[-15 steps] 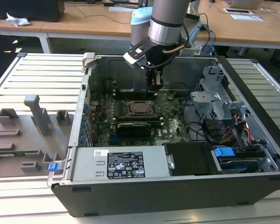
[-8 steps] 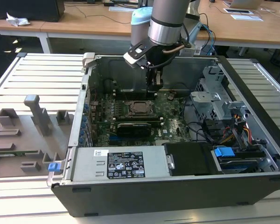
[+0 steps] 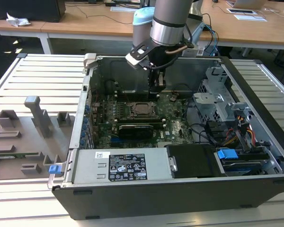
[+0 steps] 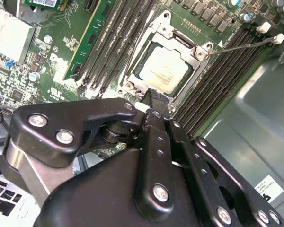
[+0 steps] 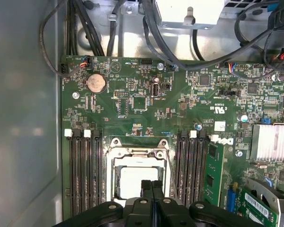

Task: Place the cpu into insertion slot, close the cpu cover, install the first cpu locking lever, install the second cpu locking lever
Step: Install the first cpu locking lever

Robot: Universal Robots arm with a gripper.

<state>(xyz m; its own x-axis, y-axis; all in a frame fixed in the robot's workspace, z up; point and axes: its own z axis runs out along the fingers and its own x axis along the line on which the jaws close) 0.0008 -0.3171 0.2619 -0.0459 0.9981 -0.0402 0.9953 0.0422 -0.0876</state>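
Note:
The cpu (image 4: 163,71) lies flat in the insertion slot (image 3: 134,109) on the green board, its dull silver top showing. The silver cpu cover (image 4: 138,51) lies down around it as a frame, and in the first wrist view the cpu (image 5: 131,182) shows through the window of the cpu cover (image 5: 116,163). A thin metal locking lever (image 4: 244,45) runs out from one socket corner. My gripper (image 5: 152,185) is shut with nothing between its fingers, tips just above the socket's edge. In the exterior view the gripper (image 3: 157,86) hangs inside the case, a little behind the socket.
Long black memory slots (image 5: 85,170) flank the socket, with a green card (image 5: 213,170) beside them. A silver heatsink (image 5: 272,142) and black cables (image 5: 146,28) sit nearby. The case walls, drive cage (image 3: 217,101) and power supply (image 3: 123,168) hem the board in. Grey fixtures (image 3: 38,116) stand outside.

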